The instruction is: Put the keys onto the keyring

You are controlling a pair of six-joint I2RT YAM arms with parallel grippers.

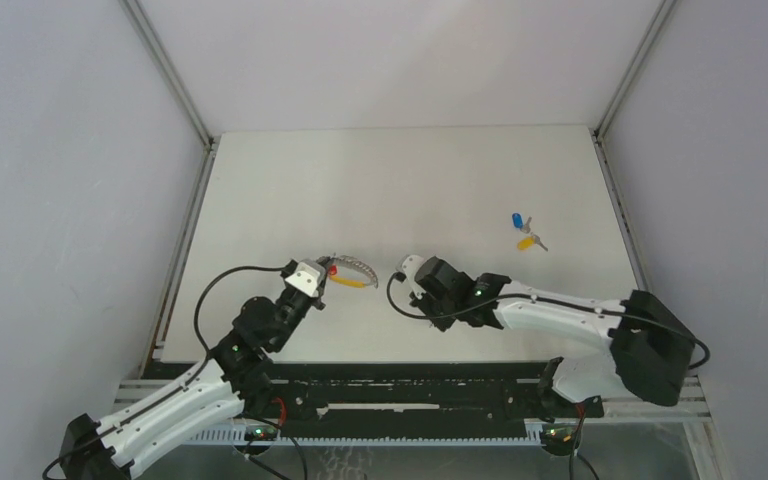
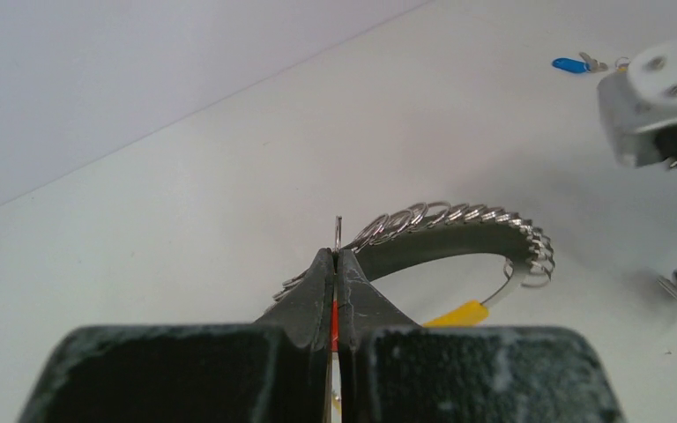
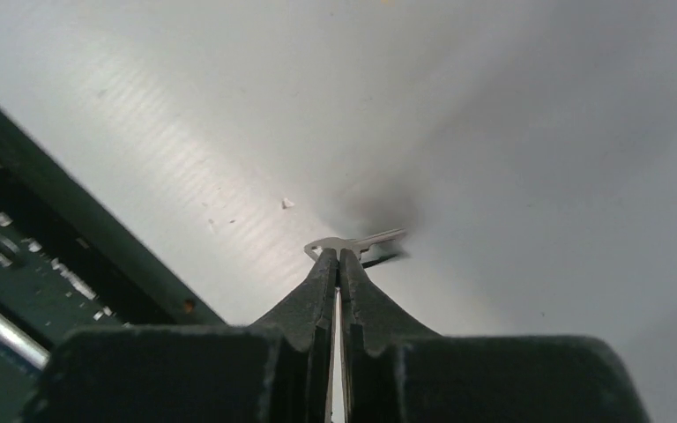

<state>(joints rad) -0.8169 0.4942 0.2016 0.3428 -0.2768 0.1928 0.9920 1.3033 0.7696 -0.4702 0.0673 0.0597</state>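
My left gripper is shut on the keyring, a grey loop strung with small wire rings, with a yellow section and a red piece between the jaws. The keyring shows in the top view just right of that gripper. My right gripper is shut on a small bare-metal key, held just above the table and a short way right of the keyring. A blue-headed key and a yellow-headed key lie together at the right. The blue one shows far off in the left wrist view.
The white table is walled by grey panels on three sides. A black rail runs along the near edge, also seen in the right wrist view. The right arm's wrist shows at the right of the left wrist view.
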